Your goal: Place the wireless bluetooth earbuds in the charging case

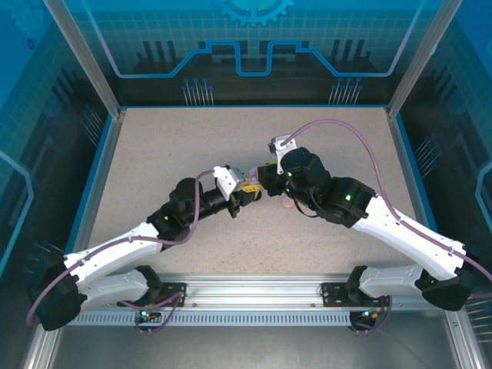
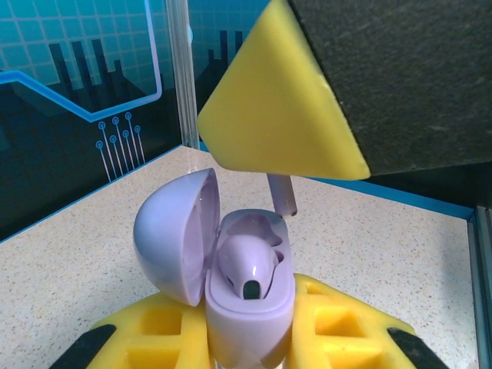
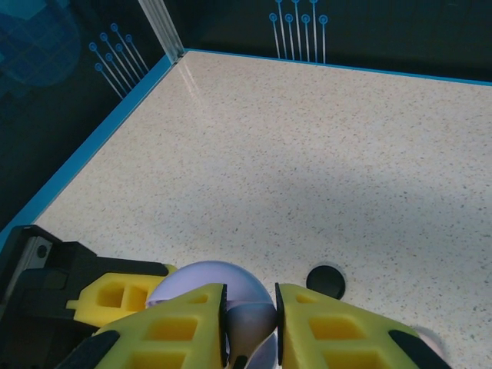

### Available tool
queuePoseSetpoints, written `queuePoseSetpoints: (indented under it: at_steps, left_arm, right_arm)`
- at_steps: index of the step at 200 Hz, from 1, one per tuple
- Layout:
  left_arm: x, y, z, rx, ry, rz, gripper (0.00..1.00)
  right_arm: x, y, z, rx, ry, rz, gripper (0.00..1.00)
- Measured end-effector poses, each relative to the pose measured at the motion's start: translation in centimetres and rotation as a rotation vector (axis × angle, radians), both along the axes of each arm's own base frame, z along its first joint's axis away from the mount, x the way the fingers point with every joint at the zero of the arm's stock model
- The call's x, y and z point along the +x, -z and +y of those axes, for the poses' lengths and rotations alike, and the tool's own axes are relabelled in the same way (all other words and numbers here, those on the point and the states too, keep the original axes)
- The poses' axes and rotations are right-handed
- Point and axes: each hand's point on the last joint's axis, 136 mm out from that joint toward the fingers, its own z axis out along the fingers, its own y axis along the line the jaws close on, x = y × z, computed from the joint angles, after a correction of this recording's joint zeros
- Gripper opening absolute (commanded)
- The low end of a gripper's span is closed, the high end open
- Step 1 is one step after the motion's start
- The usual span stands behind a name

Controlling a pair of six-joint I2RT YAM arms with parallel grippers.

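The charging case, a glossy lilac clamshell, stood open above the middle of the table, its domed lid tipped left. One lilac earbud sat in its well. A second lilac earbud hung stem down just over the case's open mouth. The left gripper was clamped tight on the case's base. The right gripper was pinched almost closed on the second lilac earbud. The table was pale, speckled and blue-edged. A small black round object and a pale pink item lay near the right gripper. Teal circuit-printed panels walled the cell.
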Motion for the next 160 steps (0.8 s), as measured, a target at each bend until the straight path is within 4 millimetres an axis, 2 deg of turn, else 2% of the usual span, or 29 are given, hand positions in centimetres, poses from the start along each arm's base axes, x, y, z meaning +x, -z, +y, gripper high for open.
queuePoseSetpoints:
  at_steps: [65, 160]
  left_arm:
    - [0.21, -0.02, 0.14, 0.000, -0.015, -0.001, 0.04]
    - [0.50, 0.49, 0.05, -0.003, -0.024, 0.028, 0.04]
  right_arm:
    - [0.40, 0.79, 0.19, -0.025, 0.012, 0.008, 0.22]
    - [0.60, 0.16, 0.55, 0.003, 0.009, -0.010, 0.22]
